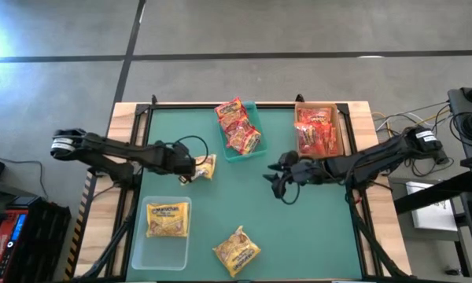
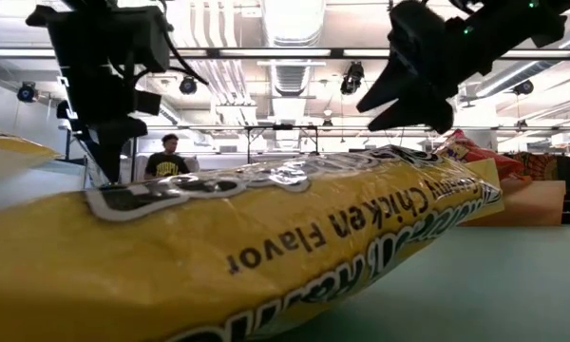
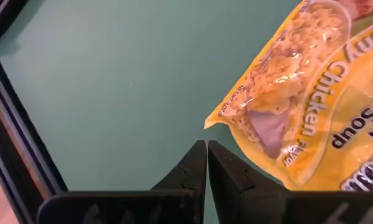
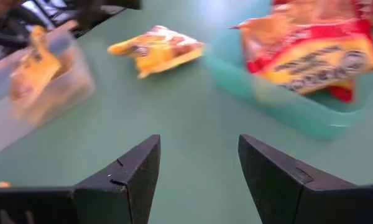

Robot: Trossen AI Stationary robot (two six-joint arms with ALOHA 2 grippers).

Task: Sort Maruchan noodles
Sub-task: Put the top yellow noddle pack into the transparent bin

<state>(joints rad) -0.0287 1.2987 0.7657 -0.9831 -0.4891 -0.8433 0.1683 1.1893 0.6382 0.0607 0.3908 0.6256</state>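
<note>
- On the green table top point(image 1: 244, 196), near its left edge, a clear rectangular plastic bin point(image 1: 164, 232) holds one flat yellow crinkly noodle packet point(image 1: 167, 218).
- Just beyond that bin, the left gripper point(image 1: 190, 167) hangs with its jaws pressed together, empty; a second yellow packet point(image 1: 205, 167) lies just beside its fingertips.
- Near the front edge, a third yellow packet point(image 1: 236, 251) lies loose on the mat.
- At the far edge, a teal rectangular bin point(image 1: 246, 134) holds several red and orange-red packets point(image 1: 237, 124).
- Mid-table, the right gripper point(image 1: 277, 183) hovers with jaws spread, holding nothing.
- Toward the far right corner, a tan box-shaped bin point(image 1: 340, 132) holds more red packets point(image 1: 314, 130).
</note>
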